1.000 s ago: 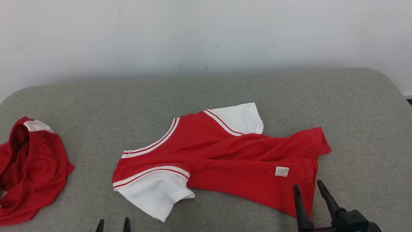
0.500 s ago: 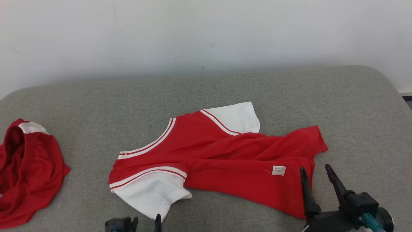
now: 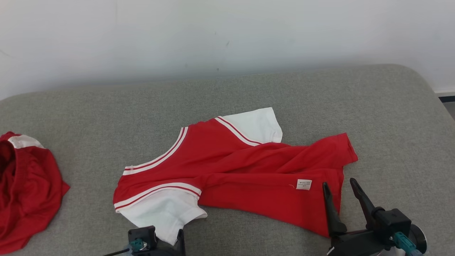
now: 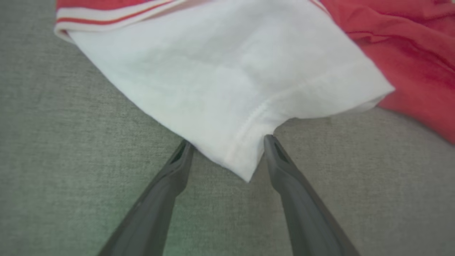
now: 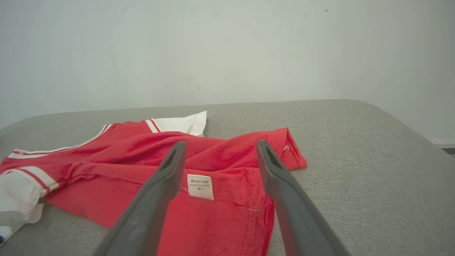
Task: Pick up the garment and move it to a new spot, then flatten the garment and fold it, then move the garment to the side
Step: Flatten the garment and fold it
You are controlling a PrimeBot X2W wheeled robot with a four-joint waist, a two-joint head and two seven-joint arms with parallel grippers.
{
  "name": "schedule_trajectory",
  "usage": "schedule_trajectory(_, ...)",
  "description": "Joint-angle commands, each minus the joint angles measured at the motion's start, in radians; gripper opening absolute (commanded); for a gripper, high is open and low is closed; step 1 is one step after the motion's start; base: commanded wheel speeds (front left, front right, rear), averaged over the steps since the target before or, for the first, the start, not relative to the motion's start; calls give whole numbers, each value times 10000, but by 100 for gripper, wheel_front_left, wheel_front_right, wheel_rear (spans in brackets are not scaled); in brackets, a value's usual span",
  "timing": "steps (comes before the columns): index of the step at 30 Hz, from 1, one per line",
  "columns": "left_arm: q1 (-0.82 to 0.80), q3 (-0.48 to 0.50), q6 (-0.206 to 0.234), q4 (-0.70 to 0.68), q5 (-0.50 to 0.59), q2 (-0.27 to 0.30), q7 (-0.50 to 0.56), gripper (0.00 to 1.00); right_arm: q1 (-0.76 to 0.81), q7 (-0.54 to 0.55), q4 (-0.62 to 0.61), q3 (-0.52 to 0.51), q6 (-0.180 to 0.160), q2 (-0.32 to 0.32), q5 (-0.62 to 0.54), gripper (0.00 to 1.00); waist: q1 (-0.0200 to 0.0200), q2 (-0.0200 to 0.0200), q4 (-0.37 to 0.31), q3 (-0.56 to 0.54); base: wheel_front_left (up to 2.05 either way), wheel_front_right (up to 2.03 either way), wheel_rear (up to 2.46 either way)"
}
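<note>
Garment [image 3: 249, 167] long axis L-R, neck left. Left tool [image 4: 225, 140], right tool [image 3: 338, 182] spread wide, empty; left maybe touching sleeve [image 4: 227, 78].

Bright, even light across the grey cushion [image 3: 106, 117], soft and diffuse; barely a shadow, just a thin dark line under the garment [image 3: 249, 170] along its near hem; head view crisp, the weave readable; over to the left wrist view, hazy all through, the white sleeve [image 4: 227, 81] nearly blown out, the left gripper [image 4: 227, 139] smeared toward the bottom edge; right wrist view, the right gripper [image 5: 221, 142] out of focus up close, the label [image 5: 201, 186] sharp but its print too small; the cushion's far edge bows, the wall [image 5: 227, 53] dims at the corners.
</note>
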Motion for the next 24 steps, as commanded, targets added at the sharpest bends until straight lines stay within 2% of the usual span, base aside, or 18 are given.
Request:
schedule_trajectory(1,-122,-112,-9,156,-76,-8,-4,98,-75,40,-31,59,-23,17,-13,100,0,0,14,36,0,0,0)
schedule_trajectory(2,-190,-192,-2,251,-132,-8,42,53,-90,61,-33,103,-23,16,-40,100,0,0,18,55,0,0,0)
schedule_trajectory(3,-247,-249,12,345,-169,-8,51,22,-111,88,-43,157,-23,17,-68,100,0,0,18,73,0,0,0)
schedule_trajectory(4,-265,-308,21,443,-211,-18,87,0,-146,137,-50,203,-23,17,-91,100,0,0,18,93,0,0,0)
schedule_trajectory(8,-253,-200,129,602,-350,0,-47,0,-362,746,125,311,-23,16,-332,100,0,0,42,172,0,0,0)
schedule_trajectory(12,-57,7,268,545,-436,150,-280,0,-703,2078,228,28,-23,11,-517,100,0,0,141,206,0,0,0)
schedule_trajectory(19,-11,38,326,410,-512,234,-368,0,-897,4488,88,-1425,-23,18,-259,100,0,0,463,299,0,0,0)
schedule_trajectory(24,-105,19,312,339,-563,246,-395,0,-813,5139,-50,-1445,-23,24,-118,100,0,0,506,423,0,0,0)
